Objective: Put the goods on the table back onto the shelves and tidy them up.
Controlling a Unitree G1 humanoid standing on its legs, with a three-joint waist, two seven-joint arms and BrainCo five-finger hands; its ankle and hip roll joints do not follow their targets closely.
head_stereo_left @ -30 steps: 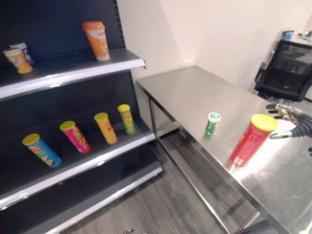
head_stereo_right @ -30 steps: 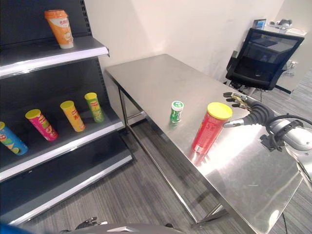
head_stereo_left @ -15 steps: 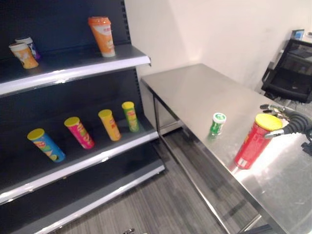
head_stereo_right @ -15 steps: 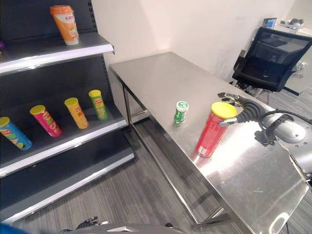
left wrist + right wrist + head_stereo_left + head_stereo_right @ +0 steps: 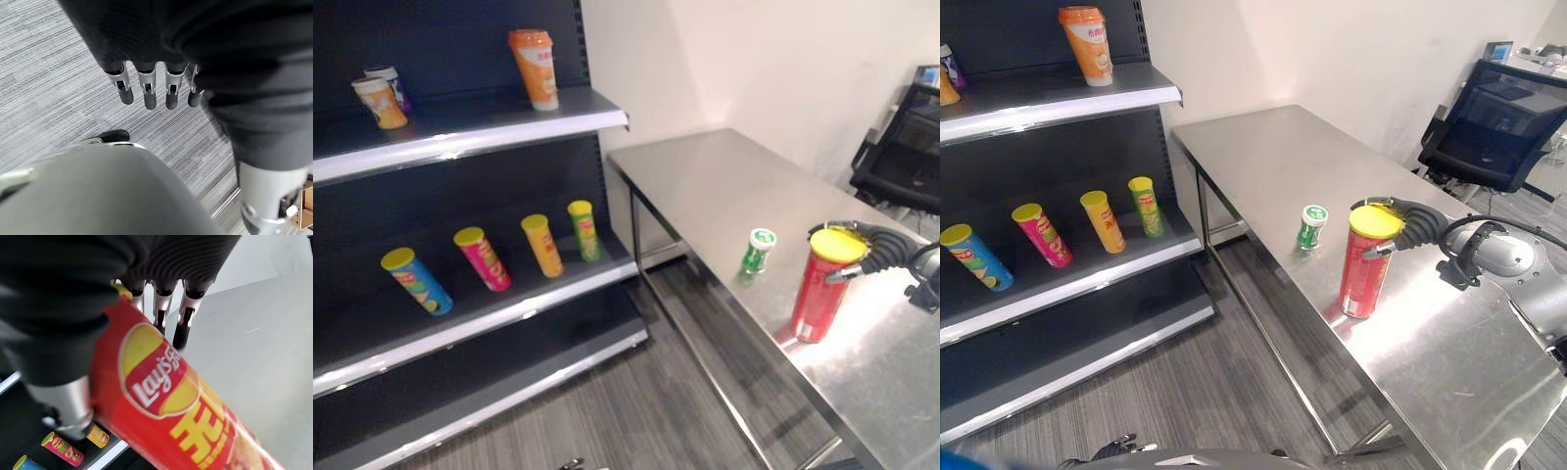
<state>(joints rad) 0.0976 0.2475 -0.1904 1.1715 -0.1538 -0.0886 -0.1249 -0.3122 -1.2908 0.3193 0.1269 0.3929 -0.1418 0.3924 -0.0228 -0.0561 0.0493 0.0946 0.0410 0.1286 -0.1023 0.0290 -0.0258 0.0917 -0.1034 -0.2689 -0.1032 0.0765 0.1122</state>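
A tall red chip can (image 5: 820, 292) with a yellow lid stands upright near the front edge of the steel table (image 5: 705, 181). My right hand (image 5: 1408, 221) is at the can's top: its fingers reach behind the lid and the thumb lies against the near side. In the right wrist view the red can (image 5: 171, 401) rests along the palm, with the fingers (image 5: 185, 328) nearly straight past it. A small green can (image 5: 758, 251) with a white lid stands just left of the red one. My left hand (image 5: 146, 93) hangs over the floor, fingers relaxed.
The dark shelf's middle board (image 5: 509, 318) carries blue (image 5: 416, 281), pink (image 5: 481, 258), yellow (image 5: 541, 245) and green (image 5: 581, 230) chip cans. An orange cup (image 5: 534, 69) and two small cups (image 5: 380, 101) stand on the top board. A black office chair (image 5: 1494, 127) is behind the table.
The camera has shifted. My right hand has moved in from beside the red can and now wraps the can's top. The can and the green one stay in place.
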